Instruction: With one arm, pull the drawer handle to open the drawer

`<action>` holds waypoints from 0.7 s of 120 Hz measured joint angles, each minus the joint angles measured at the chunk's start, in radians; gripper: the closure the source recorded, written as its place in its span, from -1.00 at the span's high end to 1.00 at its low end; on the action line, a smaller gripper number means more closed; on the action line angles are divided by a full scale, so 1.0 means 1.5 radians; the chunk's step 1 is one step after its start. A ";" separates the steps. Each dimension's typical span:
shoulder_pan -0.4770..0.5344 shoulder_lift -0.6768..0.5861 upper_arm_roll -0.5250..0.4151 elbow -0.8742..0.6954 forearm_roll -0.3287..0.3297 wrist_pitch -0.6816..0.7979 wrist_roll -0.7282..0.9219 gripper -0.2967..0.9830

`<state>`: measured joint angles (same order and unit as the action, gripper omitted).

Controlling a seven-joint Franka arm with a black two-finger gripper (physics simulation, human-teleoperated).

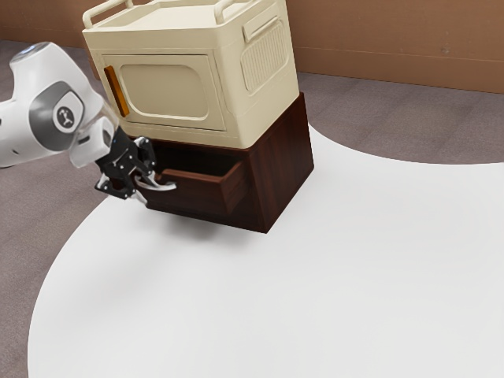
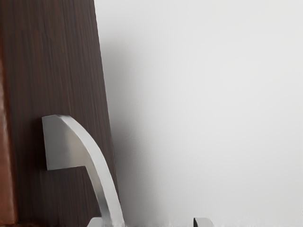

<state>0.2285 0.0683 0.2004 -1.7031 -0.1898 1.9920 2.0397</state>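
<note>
Closest in, the gripper point(image 1: 146, 187) is reaching down at the drawer's front, its fingers standing apart, released rather than clenched, with the handle point(image 1: 164, 187) passing between them. That handle is showing as a pale, satiny silver bow, rising from a squared foot and curving away from the wood in a smooth arc. In the wrist view it is running right beside one fingertip and well apart from the other; whether it is touching the nearer one, I cannot tell. Just behind, the drawer point(image 1: 185, 195) is standing partly out of its cabinet point(image 1: 282, 165), showing a dark hollow inside; its front is wearing deep brown, finely streaked grain, and its upper rim is catching a redder tone. The cabinet's lower corner is jutting toward the exterior view's lower side, and a soft shadow is lying under the drawer. Outward from the drawer's front, the white table point(image 1: 346, 276) is spreading broadly, giving the drawer open room to slide, while its rounded edge is curving past the cabinet on both sides. Above, a cream box point(image 1: 228, 79) is resting on the cabinet, bearing an upright orange grip point(image 1: 116, 90). Farther off, grey-brown floor point(image 1: 394, 130) is stretching toward a brown wall point(image 1: 394, 39).
</note>
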 joint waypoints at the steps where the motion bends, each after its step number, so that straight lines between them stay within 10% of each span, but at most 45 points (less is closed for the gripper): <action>1: 0.000 0.000 0.000 0.000 0.000 0.000 0.000 -0.27; 84: 0.007 -0.065 0.003 -0.069 -0.007 -0.003 -0.007 -0.60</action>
<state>0.2394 -0.0287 0.2053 -1.8074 -0.2007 1.9882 2.0297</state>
